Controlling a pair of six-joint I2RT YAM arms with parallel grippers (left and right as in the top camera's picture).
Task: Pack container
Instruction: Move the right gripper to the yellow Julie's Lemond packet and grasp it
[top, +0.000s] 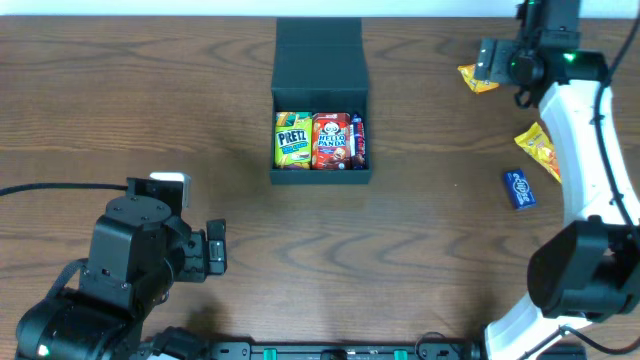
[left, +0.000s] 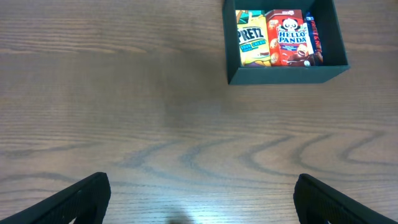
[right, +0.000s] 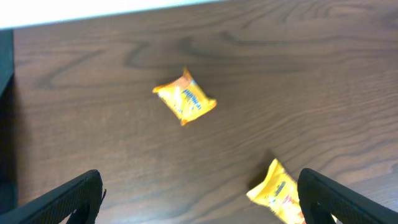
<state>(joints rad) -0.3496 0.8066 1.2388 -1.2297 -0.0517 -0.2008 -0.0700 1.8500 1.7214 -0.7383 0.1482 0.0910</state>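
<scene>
The container (top: 320, 177) sits at the far centre of the table (top: 150, 100), flap lid folded back. Inside stand a Pretz box (top: 292, 140), a Hello Panda box (top: 331, 140) and a narrow blue-red packet (top: 358, 141) (label unreadable). The left gripper (left: 202, 208) is spread wide and empty at front left. The right gripper (right: 202, 202) is likewise wide and empty above a yellow packet (right: 185, 102). A second yellow packet (right: 277, 190) and a blue packet (top: 519, 188) lie nearby.

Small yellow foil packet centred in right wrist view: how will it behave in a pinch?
The small yellow foil snack packet looks puffed with crimped ends, so probably light and squashy. Its film looks glossy, so maybe slippery. Lying flat on the wooden table, it should slide, not roll.
</scene>
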